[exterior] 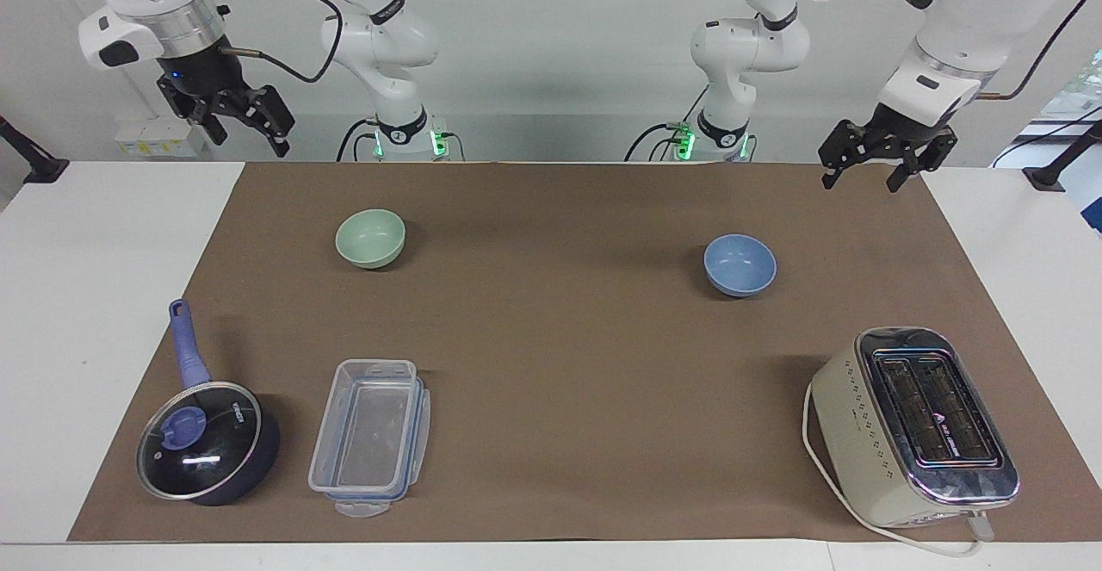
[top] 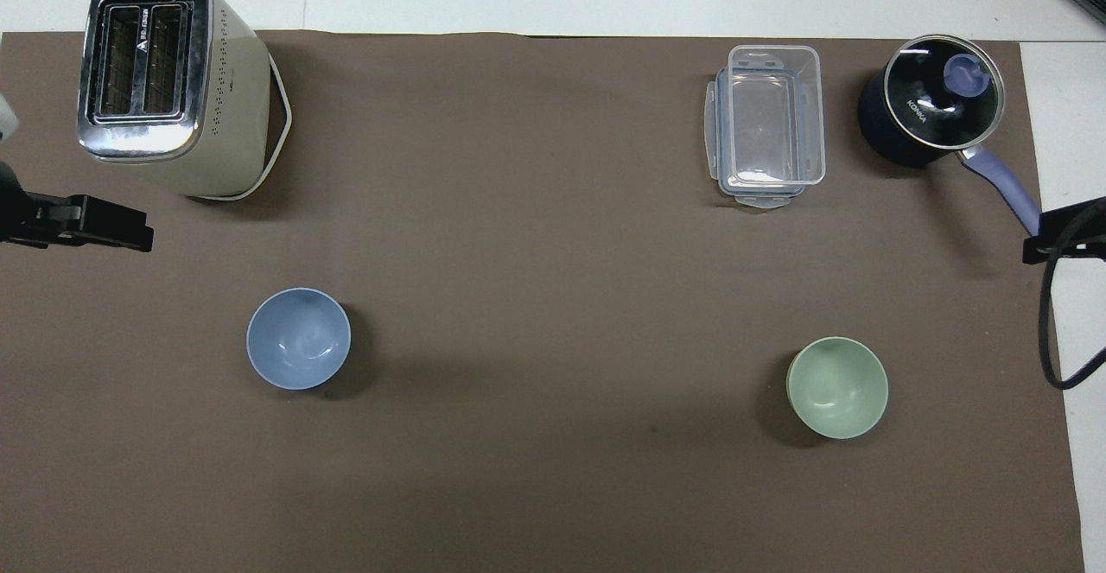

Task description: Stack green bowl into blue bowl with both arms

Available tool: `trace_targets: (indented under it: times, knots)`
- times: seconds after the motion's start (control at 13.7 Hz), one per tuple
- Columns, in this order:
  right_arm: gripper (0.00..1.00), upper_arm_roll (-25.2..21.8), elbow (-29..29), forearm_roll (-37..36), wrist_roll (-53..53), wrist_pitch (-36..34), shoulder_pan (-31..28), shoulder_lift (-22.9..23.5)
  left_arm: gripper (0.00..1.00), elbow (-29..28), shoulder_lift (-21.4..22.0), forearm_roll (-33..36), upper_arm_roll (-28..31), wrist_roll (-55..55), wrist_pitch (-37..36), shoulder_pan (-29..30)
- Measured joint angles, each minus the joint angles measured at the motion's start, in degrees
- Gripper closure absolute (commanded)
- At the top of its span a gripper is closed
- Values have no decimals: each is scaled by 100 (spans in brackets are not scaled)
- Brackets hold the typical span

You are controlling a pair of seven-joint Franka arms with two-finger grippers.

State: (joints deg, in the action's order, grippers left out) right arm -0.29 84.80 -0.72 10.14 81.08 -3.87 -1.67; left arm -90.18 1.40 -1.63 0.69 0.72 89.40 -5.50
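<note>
The pale green bowl (exterior: 370, 238) (top: 837, 387) sits upright on the brown mat toward the right arm's end. The light blue bowl (exterior: 739, 265) (top: 298, 338) sits upright toward the left arm's end, well apart from the green bowl. Both bowls hold nothing. My right gripper (exterior: 250, 140) hangs open high over the mat's corner at its own end, well away from the green bowl. My left gripper (exterior: 862, 182) hangs open over the mat's edge at its own end, clear of the blue bowl. Only the grippers' tips show at the sides of the overhead view.
A cream toaster (exterior: 913, 425) (top: 173, 80) stands farther from the robots than the blue bowl. A clear rectangular container (exterior: 370, 437) (top: 767, 124) and a lidded dark blue saucepan (exterior: 207, 442) (top: 929, 102) lie farther out than the green bowl. White table (exterior: 86, 295) borders the mat.
</note>
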Motion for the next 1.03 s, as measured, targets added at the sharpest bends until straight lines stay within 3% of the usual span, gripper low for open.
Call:
trace_targets:
  times: [0.44,1.03]
  knots:
    - [0,0,0,0,0,0,0,0,0,-290,70,0,37,-23,107,152]
    - [0,0,0,0,0,0,0,0,0,-1467,240,-497,43,724,1044,423]
